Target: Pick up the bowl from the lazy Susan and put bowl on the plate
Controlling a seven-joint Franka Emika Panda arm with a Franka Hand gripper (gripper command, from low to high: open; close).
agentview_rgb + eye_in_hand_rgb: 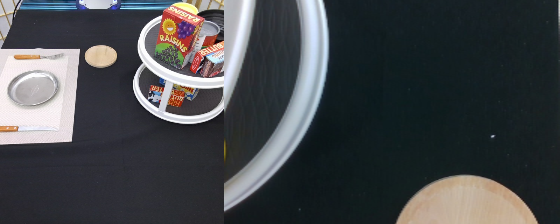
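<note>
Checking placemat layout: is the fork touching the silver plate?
Apart. The exterior view shows pale placemat between the fork and the plate. The gripper is not in that view.

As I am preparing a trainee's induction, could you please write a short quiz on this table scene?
1. True or false: the plate has nothing on it.
2. What stands on the upper tier of the lazy Susan? A) a raisins box B) a kettle C) a teapot
3. Fill in: the wooden coaster lies between the placemat and the ____.
Key: 1 true; 2 A; 3 lazy Susan. The exterior view does not show the gripper.
</note>
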